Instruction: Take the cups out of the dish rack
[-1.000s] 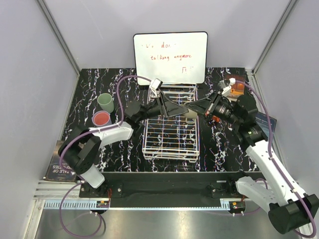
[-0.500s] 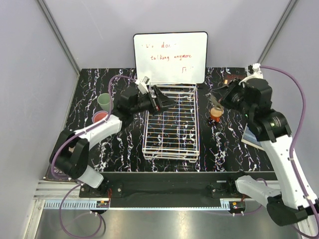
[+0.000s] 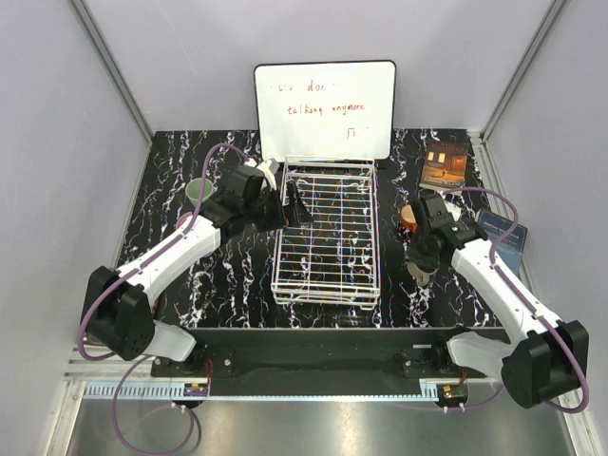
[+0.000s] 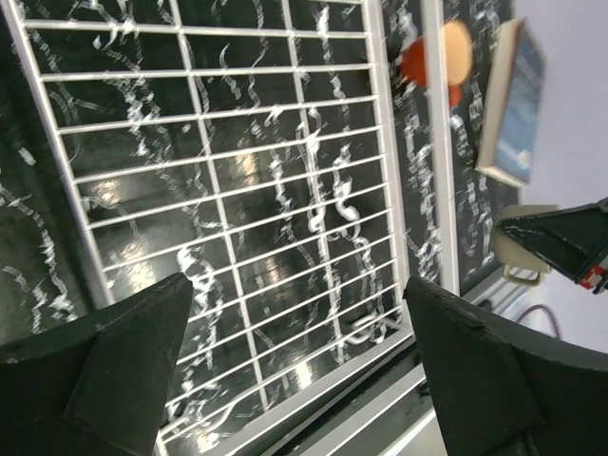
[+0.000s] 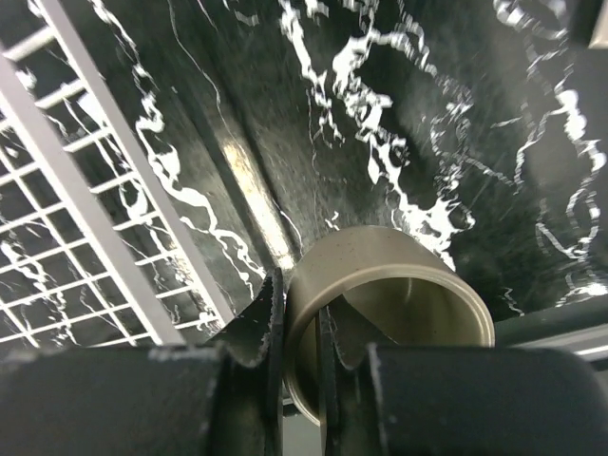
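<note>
Right wrist, right hand (image 5: 300,318) gripping beige cup (image 5: 408,275)

The whiteboard (image 3: 324,109) carries faint red handwriting, partly readable: "talking anymore".

Dish rack (image 4: 435,161): white coated wire, smooth, slight sheen; table (image 5: 313,114): black marble-look top, glossy, reflecting light; beige-grey cup (image 5: 380,249): smooth matt plastic; right gripper fingers (image 5: 255,328): matt black plastic

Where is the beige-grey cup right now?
In the top view, the beige-grey cup is right of the dish rack, its rim pinched by the right gripper, with the orange cup just beyond it.
</note>
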Controlling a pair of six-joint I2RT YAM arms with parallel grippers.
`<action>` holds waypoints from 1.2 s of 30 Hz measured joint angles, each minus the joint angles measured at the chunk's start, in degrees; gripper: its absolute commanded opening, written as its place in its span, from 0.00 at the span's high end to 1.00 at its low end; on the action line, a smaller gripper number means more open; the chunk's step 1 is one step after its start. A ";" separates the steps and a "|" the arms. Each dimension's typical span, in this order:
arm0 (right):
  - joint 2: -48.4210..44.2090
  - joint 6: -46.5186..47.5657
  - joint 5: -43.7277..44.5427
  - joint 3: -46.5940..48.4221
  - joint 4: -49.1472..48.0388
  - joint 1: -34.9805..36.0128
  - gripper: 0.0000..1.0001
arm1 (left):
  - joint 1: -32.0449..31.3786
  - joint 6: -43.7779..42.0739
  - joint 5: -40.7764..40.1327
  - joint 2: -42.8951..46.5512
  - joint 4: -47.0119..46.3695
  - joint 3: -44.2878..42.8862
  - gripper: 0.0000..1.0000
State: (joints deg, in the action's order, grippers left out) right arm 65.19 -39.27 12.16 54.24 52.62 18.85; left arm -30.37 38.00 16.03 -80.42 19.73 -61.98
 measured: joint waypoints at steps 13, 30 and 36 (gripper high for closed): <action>16.85 1.95 -2.78 -0.83 -13.42 -1.03 1.00 | 0.02 -4.17 -0.37 2.34 3.52 0.00 0.01; 30.67 6.21 3.28 5.55 -18.99 -1.77 1.00 | 0.02 -5.25 -9.16 10.69 4.46 4.39 0.01; 31.65 6.29 3.37 5.55 -19.41 -1.77 0.98 | 0.00 -5.20 -9.40 10.64 4.63 4.39 0.01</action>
State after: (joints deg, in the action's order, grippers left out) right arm 96.84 -32.97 15.53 59.79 33.21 17.08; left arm -30.37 32.80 6.63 -69.78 24.36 -57.58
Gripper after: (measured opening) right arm 0.154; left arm 0.987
